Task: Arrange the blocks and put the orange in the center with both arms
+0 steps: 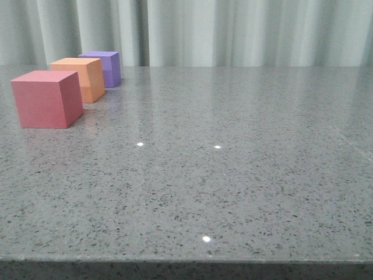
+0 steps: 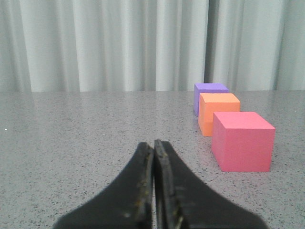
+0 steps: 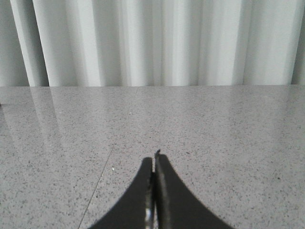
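Three cubes stand in a row on the grey speckled table at the far left of the front view: the pinkish-red cube (image 1: 46,98) nearest, the orange cube (image 1: 81,79) behind it, the purple cube (image 1: 105,67) farthest. In the left wrist view the same row shows with the red cube (image 2: 243,141) nearest, then the orange cube (image 2: 218,112), then the purple cube (image 2: 210,95). My left gripper (image 2: 153,144) is shut and empty, beside and short of the red cube. My right gripper (image 3: 155,157) is shut and empty over bare table. Neither gripper shows in the front view.
The table (image 1: 233,175) runs back to a pale curtain (image 1: 233,29). Its front edge (image 1: 186,261) is near the bottom of the front view. A thin seam line (image 3: 102,176) crosses the tabletop by my right gripper.
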{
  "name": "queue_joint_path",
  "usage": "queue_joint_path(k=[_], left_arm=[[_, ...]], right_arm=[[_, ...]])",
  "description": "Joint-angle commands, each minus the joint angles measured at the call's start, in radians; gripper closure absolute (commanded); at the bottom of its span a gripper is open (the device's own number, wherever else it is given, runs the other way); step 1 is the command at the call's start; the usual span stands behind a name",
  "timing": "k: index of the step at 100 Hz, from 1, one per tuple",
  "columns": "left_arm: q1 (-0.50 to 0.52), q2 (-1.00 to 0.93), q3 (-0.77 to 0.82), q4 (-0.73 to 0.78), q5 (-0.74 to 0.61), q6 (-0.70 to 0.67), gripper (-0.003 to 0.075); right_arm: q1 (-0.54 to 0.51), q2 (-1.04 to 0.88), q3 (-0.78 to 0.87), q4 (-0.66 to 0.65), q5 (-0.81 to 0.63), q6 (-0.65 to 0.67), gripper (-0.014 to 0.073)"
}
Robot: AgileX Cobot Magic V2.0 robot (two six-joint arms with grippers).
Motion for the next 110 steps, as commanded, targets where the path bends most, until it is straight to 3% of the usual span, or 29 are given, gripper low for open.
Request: queue_joint_path(k=[1, 23, 110], left_arm=[[-0.002, -0.037, 0.04, 0.0, -0.083, -0.002, 0.0741], [-0.002, -0.037, 0.04, 0.0, -0.083, -0.002, 0.0741], [-0.002, -0.037, 0.04, 0.0, -0.083, -0.002, 0.0741]], right_arm=[[-0.006, -0.03, 0.018, 0.0, -0.115, -0.004, 0.0662], [-0.006, -0.103, 0.099, 0.011, -0.164, -0.004, 0.0662], [-0.006, -0.103, 0.097, 0.011, -0.167, -0.004, 0.0662]])
